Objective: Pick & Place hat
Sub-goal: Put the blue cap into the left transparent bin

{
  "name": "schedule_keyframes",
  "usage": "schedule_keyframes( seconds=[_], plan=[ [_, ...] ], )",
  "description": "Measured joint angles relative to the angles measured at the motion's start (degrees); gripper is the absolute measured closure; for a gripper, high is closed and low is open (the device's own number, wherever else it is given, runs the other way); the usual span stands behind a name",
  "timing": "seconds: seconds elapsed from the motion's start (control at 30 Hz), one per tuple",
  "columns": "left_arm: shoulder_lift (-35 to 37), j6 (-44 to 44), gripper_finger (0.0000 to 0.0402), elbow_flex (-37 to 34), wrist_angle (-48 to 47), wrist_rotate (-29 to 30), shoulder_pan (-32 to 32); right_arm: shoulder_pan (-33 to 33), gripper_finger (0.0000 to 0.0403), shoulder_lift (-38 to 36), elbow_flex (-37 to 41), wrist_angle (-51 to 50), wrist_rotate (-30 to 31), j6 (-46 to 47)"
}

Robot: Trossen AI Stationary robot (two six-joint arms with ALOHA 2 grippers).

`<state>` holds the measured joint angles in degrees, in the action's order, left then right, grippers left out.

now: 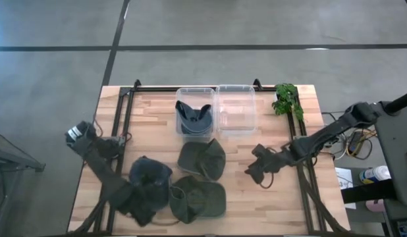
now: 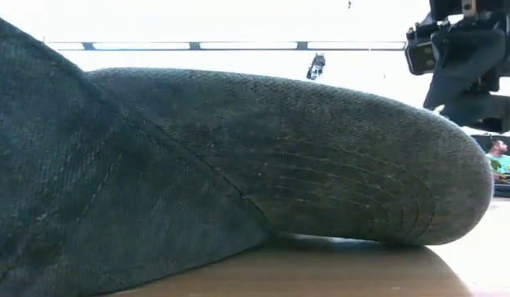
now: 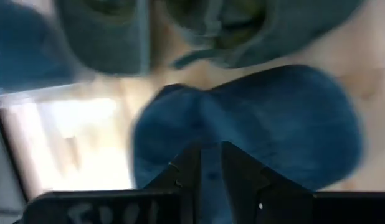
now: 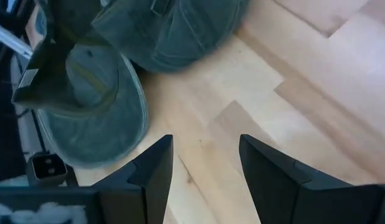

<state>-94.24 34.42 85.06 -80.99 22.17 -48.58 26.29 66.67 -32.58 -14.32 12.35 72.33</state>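
Note:
Three hats are at the wooden table: a dark blue hat (image 1: 152, 174) (image 3: 261, 118), a green hat (image 1: 201, 158) behind it to the right, and another green hat (image 1: 198, 199) (image 2: 263, 157) by the near edge. A further dark blue hat (image 1: 193, 118) sits in the left clear bin (image 1: 180, 95). My left gripper (image 1: 141, 205) (image 3: 211, 171) is at the blue hat's near side, nearly shut above it. My right gripper (image 1: 259, 168) (image 4: 205, 165) hangs open over bare wood, to the right of the green hats (image 4: 86, 93). My left gripper is over the dark blue hat, a narrow gap between its two fingers. The fingers come slanting from the table's near left. The gripper hides how much cloth it has, if any; whether the hat is lifted, I cannot tell.
An empty clear bin (image 1: 235, 108) stands right of the one with the hat. A green plant (image 1: 287, 99) sits at the far right corner. A black frame (image 1: 118, 118) runs along the table's sides. Bare wood (image 1: 282, 204) lies at the near right.

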Motion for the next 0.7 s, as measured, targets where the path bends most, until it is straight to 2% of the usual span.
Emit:
schedule_keyframes(
  seconds=[0.2, 0.37, 0.47, 0.57, 0.7],
  plan=[
    [-0.95, 10.95, 0.0346, -1.76, 11.73, -4.59, -6.9, 4.02, 0.0225, 6.14, -3.0, 1.48, 1.14, 4.05],
    [-4.23, 23.93, 0.0346, -1.06, 19.98, -5.38, -7.71, 7.27, 0.0225, 10.38, -6.32, 1.31, 1.12, 4.24],
    [-6.46, 31.58, 0.0346, -0.41, 20.43, -5.38, -7.7, 9.19, 0.0225, 12.92, -8.76, 1.45, 1.12, 4.25],
    [-8.14, 46.43, 0.0346, -0.29, 20.34, -6.03, -7.76, 11.26, 0.0225, 15.44, -10.88, 1.22, 1.12, 4.29],
    [-8.82, 78.59, 0.0346, -1.09, 20.2, -7.2, -8.16, 13.97, 0.0225, 18.3, -13.0, 1.2, 1.2, 8.61]
  ],
)
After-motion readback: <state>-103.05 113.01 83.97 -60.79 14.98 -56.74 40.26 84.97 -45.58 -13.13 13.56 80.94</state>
